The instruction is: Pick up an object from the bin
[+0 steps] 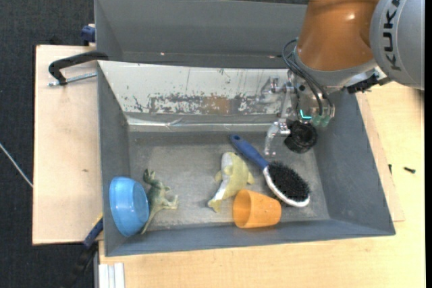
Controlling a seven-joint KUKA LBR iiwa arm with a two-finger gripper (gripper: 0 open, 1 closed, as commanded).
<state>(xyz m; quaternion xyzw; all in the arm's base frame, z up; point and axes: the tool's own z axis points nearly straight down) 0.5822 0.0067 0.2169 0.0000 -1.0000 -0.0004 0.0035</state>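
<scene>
My gripper (279, 129) hangs low at the back right of the bin, under the arm's orange cover. Just below it lies a hairbrush (283, 181) with a blue handle and a white oval head of black bristles; the handle's far end points toward the back left. Nothing shows in the gripper. A yellow and white soft toy (231, 179) lies left of the brush. An orange cup (256, 210) lies on its side in front of both, touching the toy and close to the brush head.
A blue bowl (127, 206) rests tilted in the front left corner with a green dinosaur figure (159, 194) beside it. The arm comes in over the bin's right rim. Bare floor stretches along the back wall at the left and middle.
</scene>
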